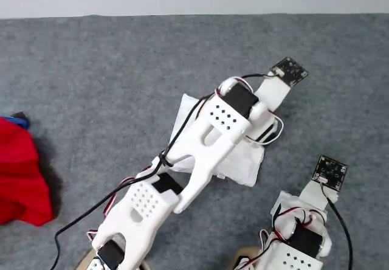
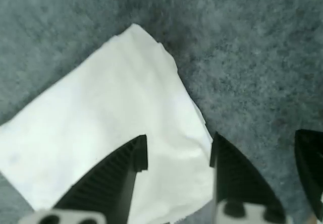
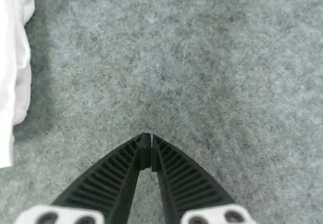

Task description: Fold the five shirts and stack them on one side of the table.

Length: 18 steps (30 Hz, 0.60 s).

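High view: fixed camera above the near side, facing down and slightly toward the far edge of the table (image 1: 91, 57), far enough back to take in most of it. Left wrist view: close, looking down past the left gripper (image 2: 179, 146) onto the white shirt (image 2: 101, 123). Right wrist view: equally close, looking down past the right gripper (image 3: 151, 146) onto bare table. All three views share the white shirt, mid-table.

White shirt (image 1: 246, 160) partly beneath left arm (image 1: 209, 139)
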Motion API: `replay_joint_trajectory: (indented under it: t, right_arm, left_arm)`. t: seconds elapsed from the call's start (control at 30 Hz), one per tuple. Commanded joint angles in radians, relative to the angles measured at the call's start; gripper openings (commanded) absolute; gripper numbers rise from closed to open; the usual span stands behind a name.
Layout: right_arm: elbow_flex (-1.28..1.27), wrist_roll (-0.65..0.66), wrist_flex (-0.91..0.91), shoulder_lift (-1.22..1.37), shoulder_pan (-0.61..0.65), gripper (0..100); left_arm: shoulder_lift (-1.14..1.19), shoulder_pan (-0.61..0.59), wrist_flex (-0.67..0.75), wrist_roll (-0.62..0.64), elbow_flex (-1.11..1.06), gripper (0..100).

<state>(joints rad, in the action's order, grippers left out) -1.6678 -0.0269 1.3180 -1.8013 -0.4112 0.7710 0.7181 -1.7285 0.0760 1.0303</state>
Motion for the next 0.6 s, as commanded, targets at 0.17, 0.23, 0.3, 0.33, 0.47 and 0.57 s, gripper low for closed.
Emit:
replay_joint_trajectory:
  t: [0.17, 0.23, 0.3, 0.33, 0.47, 0.57]
  right_arm:
    - [-0.015, -0.005, -0.012, -0.012, -0.012, 1.0]
    - [-0.015, -0.005, -0.012, -0.012, -0.012, 1.0]
    - [-0.015, -0.005, -0.012, -0.012, -0.012, 1.0]
    - [-0.015, -0.005, -0.012, -0.012, -0.012, 1.0]
    - [-0.015, -0.005, -0.012, -0.012, -0.012, 1.0]
    - [-0.015, -0.005, -0.012, -0.012, -0.012, 1.0]
  left_arm:
    - [-0.170, -0.172, -0.028, -0.017, -0.004, 16]
    - [-0.187, -0.216, -0.028, -0.038, -0.051, 12]
    - [-0.212, -0.256, -0.028, -0.044, -0.113, 8]
    - [-0.227, -0.273, -0.028, -0.046, -0.143, 5]
    - [-0.319, -0.339, -0.028, -0.048, -0.257, 1]
    - [-0.410, -0.381, -0.028, -0.048, -0.332, 1]
